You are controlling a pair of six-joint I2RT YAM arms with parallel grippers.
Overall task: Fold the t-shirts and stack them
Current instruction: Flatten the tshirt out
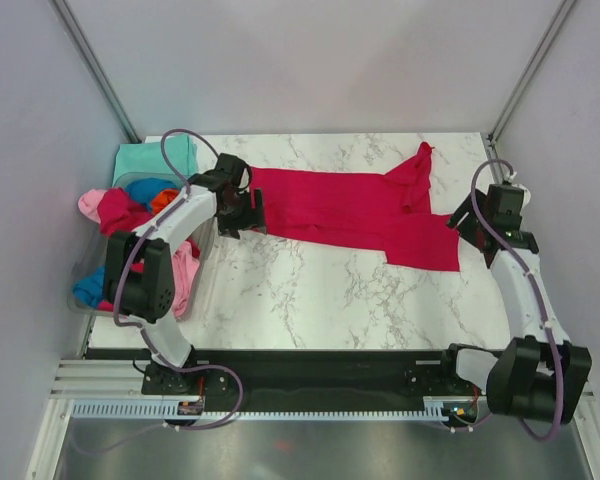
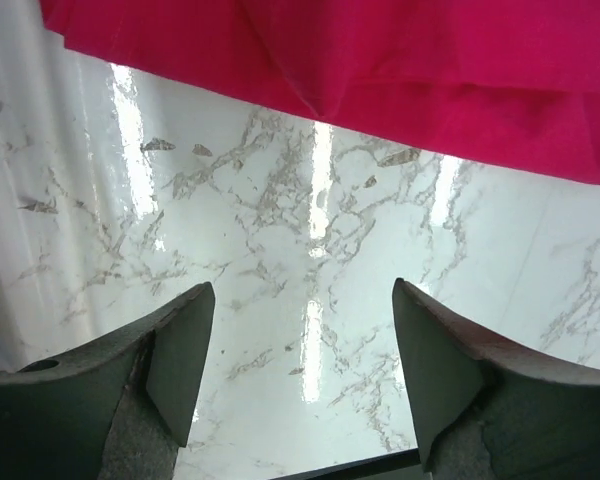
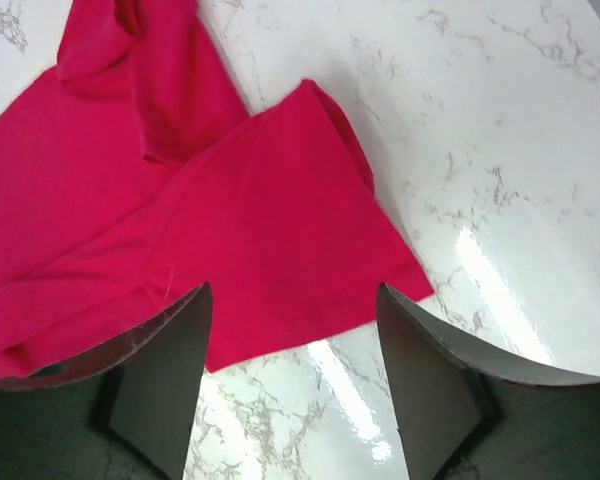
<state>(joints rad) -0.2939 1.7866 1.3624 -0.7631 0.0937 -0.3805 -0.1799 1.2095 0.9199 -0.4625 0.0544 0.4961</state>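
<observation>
Crimson t-shirt (image 1: 350,212) lies stretched across marble table (image 1: 310,300).

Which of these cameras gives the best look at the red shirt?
The top view: nearly the whole red shirt lies stretched across the table. The left wrist view catches only its edge; the right wrist view shows just one end.

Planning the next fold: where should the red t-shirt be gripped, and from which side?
Probably pinch the red t-shirt at its near right corner, coming low from the right: that end lies flat and square, with bare table beside it.
</observation>
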